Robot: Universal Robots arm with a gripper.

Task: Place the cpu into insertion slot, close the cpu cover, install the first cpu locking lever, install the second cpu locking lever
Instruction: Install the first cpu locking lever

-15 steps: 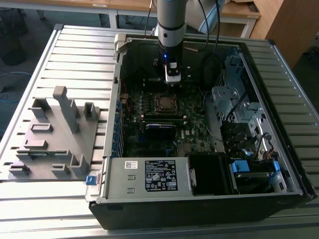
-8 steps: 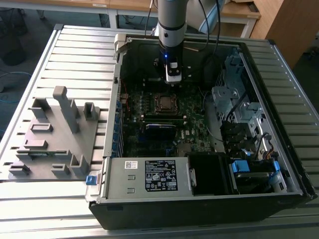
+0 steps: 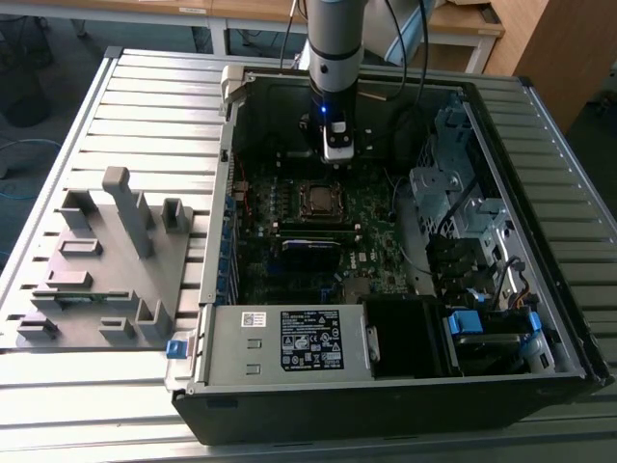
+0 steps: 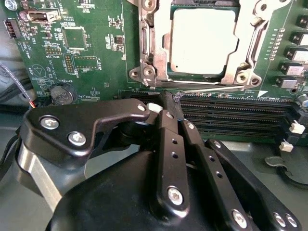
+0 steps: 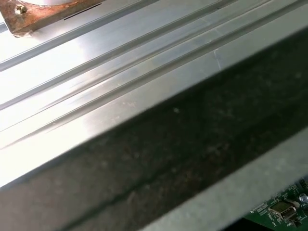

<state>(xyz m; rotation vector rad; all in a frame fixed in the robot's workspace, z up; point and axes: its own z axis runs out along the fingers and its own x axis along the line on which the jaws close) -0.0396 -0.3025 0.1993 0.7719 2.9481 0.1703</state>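
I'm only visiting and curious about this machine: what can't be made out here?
Socket pins: hidden under the chip and metal cover, second wrist view.
Metal cover: one side cut off by that picture's edge.
Wire lever: one end hidden behind the end effector; any grip unconfirmed.
Exterior view: socket parts too small for detail; the arm hides part of the case.

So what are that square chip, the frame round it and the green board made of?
The chip seems metal-topped: dull, pale silver-grey and smooth. The frame looks like stamped sheet metal, brighter and shinier, with bent edges and screw heads at its corners. The green board looks like a rigid circuit board, probably lacquered fibreglass: glossy green with fine printed lines.
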